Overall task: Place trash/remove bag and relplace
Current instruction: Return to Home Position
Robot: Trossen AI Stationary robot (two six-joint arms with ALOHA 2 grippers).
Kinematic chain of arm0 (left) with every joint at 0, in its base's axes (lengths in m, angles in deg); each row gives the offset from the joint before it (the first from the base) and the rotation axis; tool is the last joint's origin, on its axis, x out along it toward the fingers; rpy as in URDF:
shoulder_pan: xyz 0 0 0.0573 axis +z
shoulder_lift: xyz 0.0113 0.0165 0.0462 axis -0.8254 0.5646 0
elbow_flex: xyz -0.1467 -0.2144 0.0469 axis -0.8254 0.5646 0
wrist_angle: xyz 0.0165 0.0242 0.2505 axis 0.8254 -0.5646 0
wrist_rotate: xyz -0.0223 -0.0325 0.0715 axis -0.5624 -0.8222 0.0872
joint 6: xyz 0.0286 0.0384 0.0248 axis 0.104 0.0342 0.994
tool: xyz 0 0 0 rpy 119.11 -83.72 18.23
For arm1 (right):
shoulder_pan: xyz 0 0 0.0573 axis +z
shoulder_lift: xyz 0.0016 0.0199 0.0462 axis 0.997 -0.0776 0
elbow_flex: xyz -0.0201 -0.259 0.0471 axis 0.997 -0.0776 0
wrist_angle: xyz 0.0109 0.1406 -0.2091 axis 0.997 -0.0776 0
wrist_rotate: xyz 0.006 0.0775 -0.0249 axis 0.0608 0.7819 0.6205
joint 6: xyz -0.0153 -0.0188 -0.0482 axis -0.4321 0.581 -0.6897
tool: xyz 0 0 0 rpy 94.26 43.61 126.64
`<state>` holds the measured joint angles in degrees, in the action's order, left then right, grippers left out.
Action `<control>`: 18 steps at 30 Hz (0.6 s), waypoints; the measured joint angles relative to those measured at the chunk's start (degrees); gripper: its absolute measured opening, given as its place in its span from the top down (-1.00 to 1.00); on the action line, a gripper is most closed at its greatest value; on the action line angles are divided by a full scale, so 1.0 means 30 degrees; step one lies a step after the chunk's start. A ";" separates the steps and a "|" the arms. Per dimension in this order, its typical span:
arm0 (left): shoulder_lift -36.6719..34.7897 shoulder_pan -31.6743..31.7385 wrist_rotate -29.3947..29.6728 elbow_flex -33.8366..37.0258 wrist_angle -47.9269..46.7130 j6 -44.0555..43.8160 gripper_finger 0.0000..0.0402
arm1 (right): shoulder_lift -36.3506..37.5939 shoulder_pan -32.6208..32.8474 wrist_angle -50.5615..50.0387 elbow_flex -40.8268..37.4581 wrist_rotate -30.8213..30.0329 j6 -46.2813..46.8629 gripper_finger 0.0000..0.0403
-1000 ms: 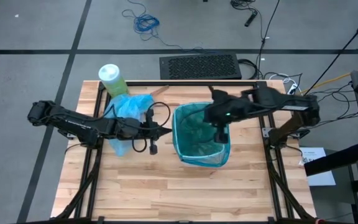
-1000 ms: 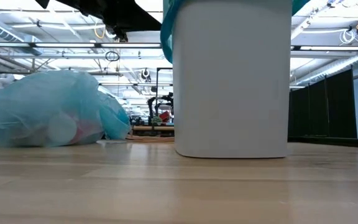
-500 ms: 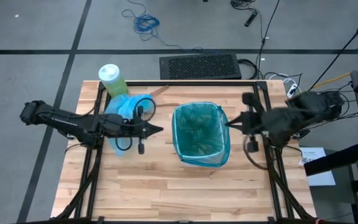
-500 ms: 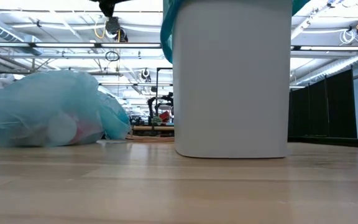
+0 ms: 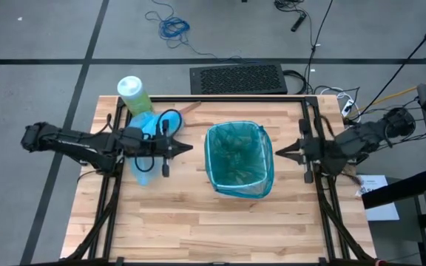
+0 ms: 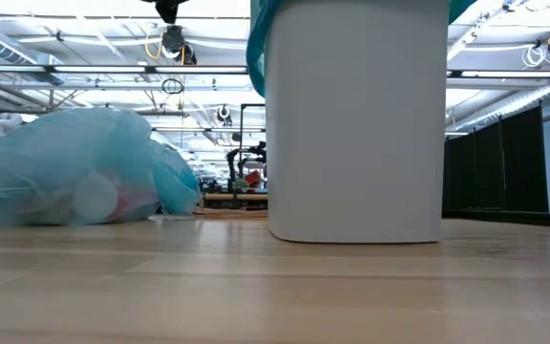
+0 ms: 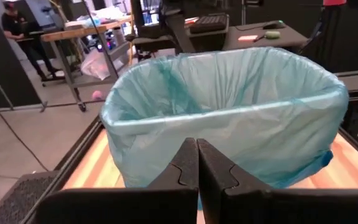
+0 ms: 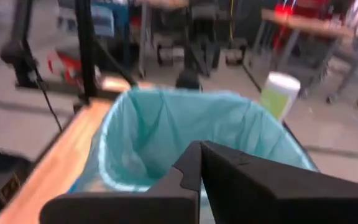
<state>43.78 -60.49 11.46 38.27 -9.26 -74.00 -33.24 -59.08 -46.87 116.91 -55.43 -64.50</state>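
Flanking one lined bin [image 6: 356, 134], left tool [image 5: 190, 150], right tool [image 5: 276, 153], both closed empty, one blue bag [image 6: 65, 172]

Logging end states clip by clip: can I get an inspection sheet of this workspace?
Surface: wooden table, no loose trash seen.
Job's things: teal liner fitted in the white bin; filled blue bag lies beside it.
Clutter: green bottle at the back left corner.
Hands: left hand and right hand shut, empty, either side of the bin.
Cables: blue coil on the floor behind.
Surroundings: person beyond the table.
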 joint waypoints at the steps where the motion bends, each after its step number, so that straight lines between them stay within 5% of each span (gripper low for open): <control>1: 0.0002 0.0337 -0.0451 0.0000 0.0097 0.0000 1.00 | 0.0582 -0.0304 0.1022 -0.0703 0.0487 -0.0307 1.00; 11: 0.0000 0.3257 -0.1161 0.0073 0.0694 -0.0022 1.00 | 0.3917 -0.3559 0.5868 -0.4936 0.3125 -0.2274 1.00; 18: -0.0583 0.3894 -0.1191 0.2566 0.3070 -0.0419 1.00 | 0.6494 -0.5014 0.6274 -0.6207 0.4195 -0.2808 1.00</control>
<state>42.03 -48.81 7.89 45.96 -0.05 -75.26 -13.76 -74.13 -28.05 98.29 -42.85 -72.93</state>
